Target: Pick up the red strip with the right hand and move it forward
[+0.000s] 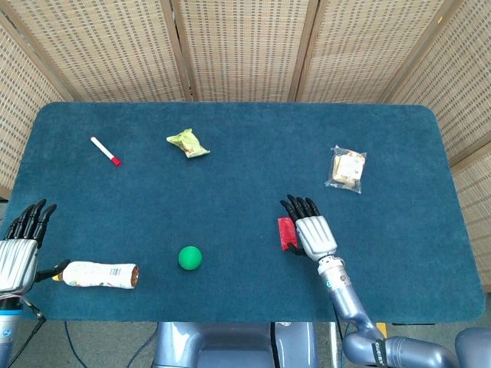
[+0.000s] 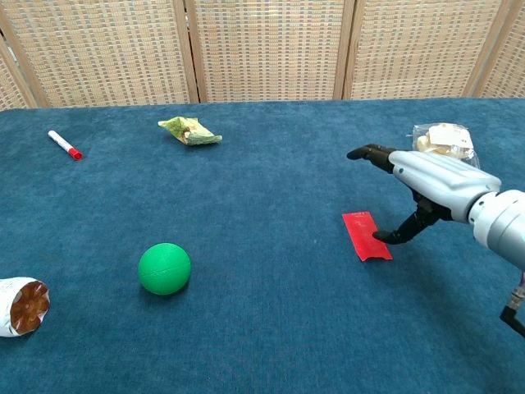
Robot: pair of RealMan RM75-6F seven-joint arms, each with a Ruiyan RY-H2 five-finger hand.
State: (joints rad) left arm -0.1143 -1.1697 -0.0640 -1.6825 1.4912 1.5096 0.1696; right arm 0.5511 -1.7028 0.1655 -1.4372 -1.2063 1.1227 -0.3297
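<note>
The red strip (image 2: pixel 366 235) lies flat on the blue table cloth, right of centre, also seen as the red strip (image 1: pixel 286 233) in the head view. My right hand (image 2: pixel 431 180) hovers just to its right with fingers stretched out and apart, holding nothing. Its thumb (image 2: pixel 395 235) points down at the strip's right edge; whether it touches is unclear. From above, the right hand (image 1: pixel 313 232) covers the strip's right side. My left hand (image 1: pixel 19 249) stays at the table's left edge, fingers spread, empty.
A green ball (image 2: pixel 165 268) sits left of the strip. A lying bottle (image 1: pixel 97 274) is beside the left hand. Further back are a red-capped marker (image 1: pixel 105 150), a green packet (image 1: pixel 187 142) and a clear snack bag (image 1: pixel 347 169).
</note>
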